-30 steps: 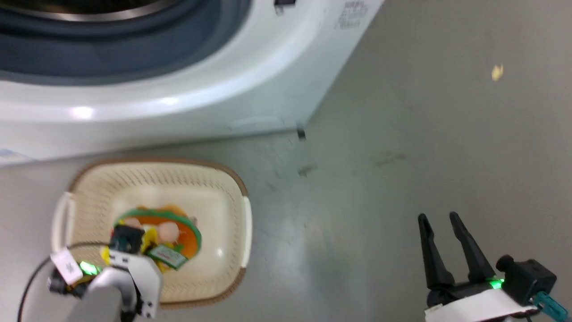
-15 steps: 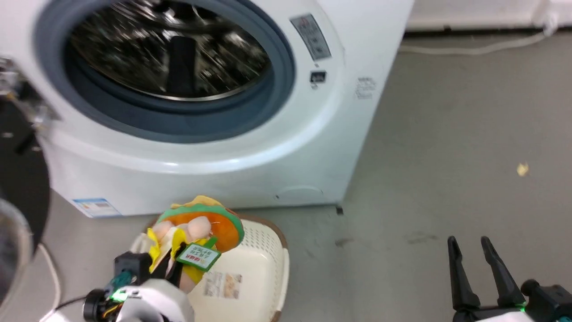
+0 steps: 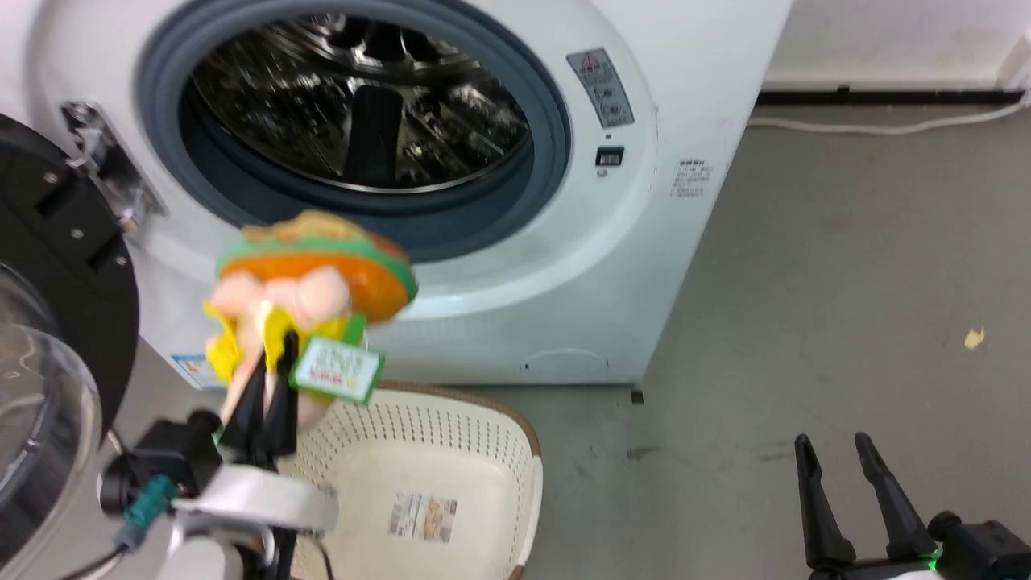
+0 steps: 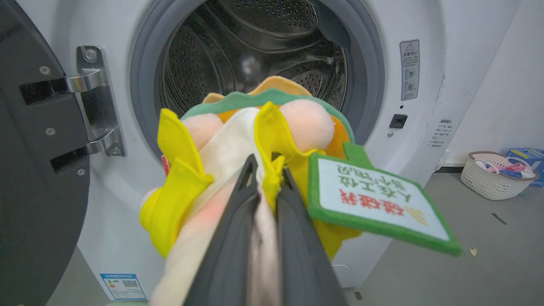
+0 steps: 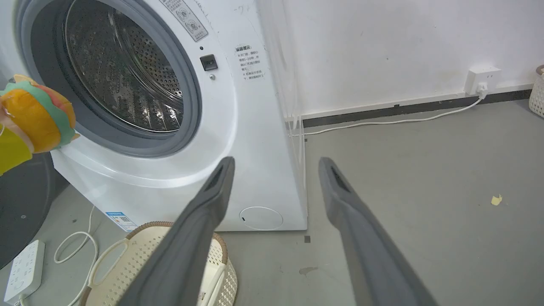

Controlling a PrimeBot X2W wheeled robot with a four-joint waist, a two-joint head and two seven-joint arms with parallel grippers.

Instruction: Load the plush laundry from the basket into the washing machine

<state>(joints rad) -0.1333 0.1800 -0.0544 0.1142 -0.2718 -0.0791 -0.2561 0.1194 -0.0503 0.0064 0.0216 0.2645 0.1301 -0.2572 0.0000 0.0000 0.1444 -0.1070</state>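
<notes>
The left pincer (image 4: 267,166) is pressed on a fold of the plush laundry (image 3: 314,278), holding it in the air clear of the basket (image 3: 451,427) and before the lower lip of the washing machine (image 3: 644,201), whose door (image 3: 56,266) stands swung wide at the left. The step in hand looks like the carry into the drum (image 3: 362,105). To do it well, lift the load over the grey gasket (image 3: 556,161), push well past it, and only then let go, so the hanging tag (image 3: 337,370) does not snag and nothing rolls back out. The right pincer (image 3: 832,441) is spread and idle, well apart
</notes>
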